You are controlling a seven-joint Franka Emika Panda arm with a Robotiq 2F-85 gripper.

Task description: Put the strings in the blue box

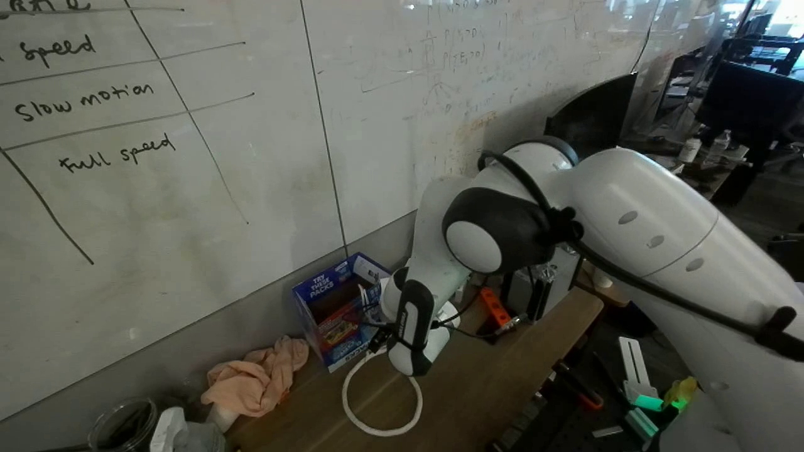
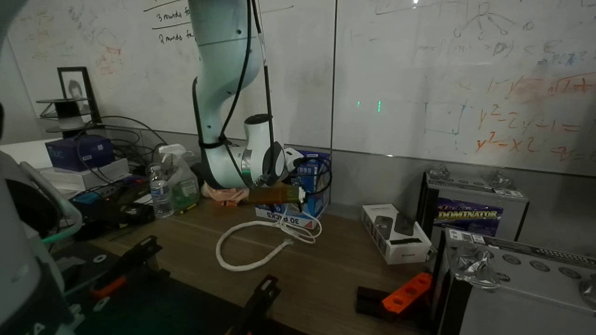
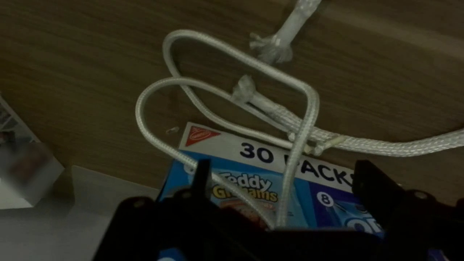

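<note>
We've got a shiny white arm [image 1: 597,182] with chunky black joint covers [image 1: 524,229], plus a black cable [image 1: 647,288] strapped along it. Gripper [image 3: 282,166] looks black to us.

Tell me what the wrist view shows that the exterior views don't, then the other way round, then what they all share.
Only the wrist view shows the Teddy Grahams print on the blue box readably, and the tool with its fingers clearly standing apart.

Only the exterior views show the white robot arm, the whiteboard with handwriting, the peach-pink cloth and the orange block; each appears in both exterior views.

All share the blue box, the looped white cord and the wooden tabletop.
</note>
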